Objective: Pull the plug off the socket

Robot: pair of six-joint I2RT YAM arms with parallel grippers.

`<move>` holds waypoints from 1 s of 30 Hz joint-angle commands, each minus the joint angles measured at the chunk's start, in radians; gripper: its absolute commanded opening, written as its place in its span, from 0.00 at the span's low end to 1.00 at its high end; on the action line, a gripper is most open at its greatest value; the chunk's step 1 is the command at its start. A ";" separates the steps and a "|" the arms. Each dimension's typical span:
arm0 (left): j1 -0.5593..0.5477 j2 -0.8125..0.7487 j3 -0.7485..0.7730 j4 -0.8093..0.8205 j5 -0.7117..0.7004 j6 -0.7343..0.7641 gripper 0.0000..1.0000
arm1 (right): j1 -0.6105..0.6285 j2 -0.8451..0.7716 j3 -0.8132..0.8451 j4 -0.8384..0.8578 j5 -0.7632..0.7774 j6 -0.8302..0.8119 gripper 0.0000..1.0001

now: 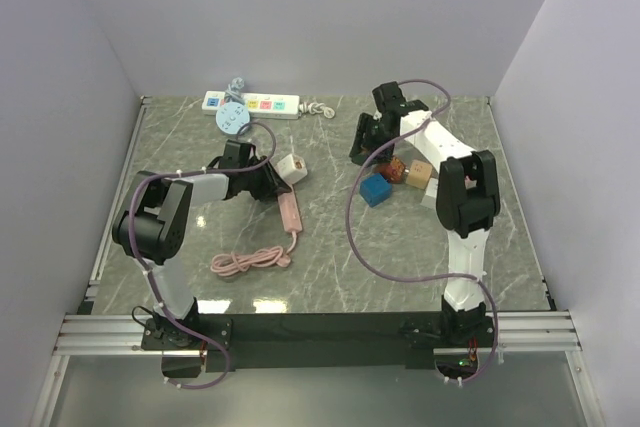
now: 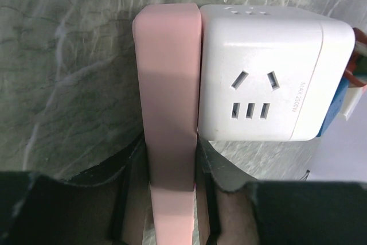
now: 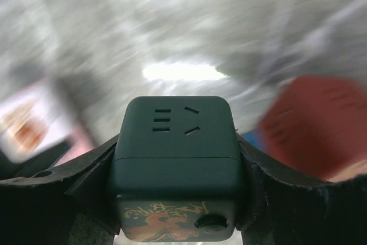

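Observation:
The long white power strip [image 1: 250, 103] with pastel panels lies at the back left, its bundled white cord [image 1: 318, 108] at its right end. A pale blue round item [image 1: 232, 119] sits against its front. My left gripper [image 1: 272, 185] is shut on a long pink power strip, which is flush against the side of a white cube socket [image 2: 269, 73]. The strip's pink cord [image 1: 250, 261] coils towards the front. My right gripper [image 1: 362, 145] is shut on a dark cube socket [image 3: 178, 159] with a dragon print, held off the table.
A blue cube [image 1: 375, 189], a red-brown cube [image 1: 396, 170] and a wooden block [image 1: 420, 175] lie just right of centre, beside the right arm. A red block [image 3: 321, 119] shows blurred in the right wrist view. Grey walls close in three sides.

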 commanded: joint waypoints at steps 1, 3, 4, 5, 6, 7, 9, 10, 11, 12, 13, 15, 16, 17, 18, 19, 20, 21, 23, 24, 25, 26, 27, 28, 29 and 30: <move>0.003 -0.030 0.031 -0.100 -0.048 0.073 0.00 | -0.032 0.071 0.074 -0.092 0.192 0.014 0.21; -0.002 -0.041 0.040 -0.110 -0.049 0.085 0.00 | -0.035 0.086 0.073 -0.092 0.201 0.014 0.33; -0.003 -0.043 0.044 -0.124 -0.049 0.092 0.00 | -0.037 0.082 0.065 -0.087 0.204 0.016 0.36; -0.006 -0.046 0.047 -0.129 -0.046 0.096 0.00 | -0.037 0.076 0.053 -0.078 0.221 0.020 0.46; -0.008 -0.047 0.048 -0.130 -0.038 0.104 0.00 | -0.037 0.062 0.027 -0.069 0.229 0.024 0.50; -0.011 -0.049 0.048 -0.132 -0.032 0.105 0.01 | -0.037 0.057 0.019 -0.070 0.237 0.027 0.51; -0.014 -0.046 0.047 -0.132 -0.020 0.108 0.00 | -0.037 0.043 0.004 -0.081 0.269 0.028 0.57; -0.017 -0.046 0.044 -0.133 -0.014 0.112 0.00 | -0.035 0.037 -0.002 -0.092 0.277 0.028 0.59; -0.022 -0.049 0.042 -0.133 -0.011 0.113 0.00 | -0.037 0.025 -0.013 -0.093 0.281 0.031 0.62; -0.023 -0.050 0.041 -0.135 -0.008 0.116 0.00 | -0.035 -0.015 -0.050 -0.090 0.289 0.034 0.72; -0.028 -0.053 0.041 -0.135 -0.003 0.118 0.00 | -0.033 -0.038 -0.071 -0.078 0.292 0.037 0.77; -0.034 -0.055 0.044 -0.142 -0.002 0.125 0.00 | -0.024 -0.114 -0.123 -0.064 0.309 0.040 0.92; -0.037 -0.056 0.044 -0.144 -0.002 0.125 0.00 | -0.018 -0.136 -0.134 -0.067 0.322 0.042 0.93; -0.040 -0.058 0.048 -0.144 -0.003 0.127 0.00 | -0.011 -0.170 -0.141 -0.078 0.336 0.044 0.94; -0.042 -0.056 0.048 -0.146 -0.003 0.127 0.00 | -0.007 -0.182 -0.142 -0.081 0.350 0.047 0.94; -0.043 -0.055 0.051 -0.146 -0.002 0.128 0.00 | -0.003 -0.196 -0.144 -0.084 0.367 0.050 0.95; -0.045 -0.052 0.051 -0.146 0.001 0.128 0.00 | -0.003 -0.210 -0.145 -0.086 0.373 0.063 0.95; -0.046 -0.050 0.056 -0.144 0.000 0.131 0.00 | -0.001 -0.242 -0.147 -0.081 0.384 0.071 0.95; -0.048 -0.047 0.062 -0.153 -0.003 0.136 0.00 | 0.019 -0.280 -0.157 -0.058 0.413 0.074 0.96; -0.049 -0.046 0.062 -0.152 0.000 0.139 0.00 | 0.031 -0.314 -0.168 -0.010 0.398 0.064 0.96; -0.049 -0.046 0.065 -0.150 0.001 0.139 0.00 | 0.052 -0.329 -0.177 0.023 0.372 0.054 0.96; -0.051 -0.046 0.064 -0.150 0.002 0.141 0.00 | 0.065 -0.349 -0.206 0.063 0.274 0.028 0.96; -0.051 -0.044 0.067 -0.149 0.003 0.141 0.00 | 0.072 -0.352 -0.220 0.136 0.216 0.019 0.96; -0.051 -0.044 0.067 -0.149 0.005 0.141 0.00 | 0.094 -0.348 -0.225 0.158 0.167 0.019 0.96; -0.051 -0.043 0.067 -0.147 0.005 0.139 0.00 | 0.104 -0.325 -0.219 0.173 0.077 0.021 0.96; -0.052 -0.044 0.065 -0.149 0.005 0.138 0.00 | 0.117 -0.307 -0.207 0.190 0.048 0.021 0.96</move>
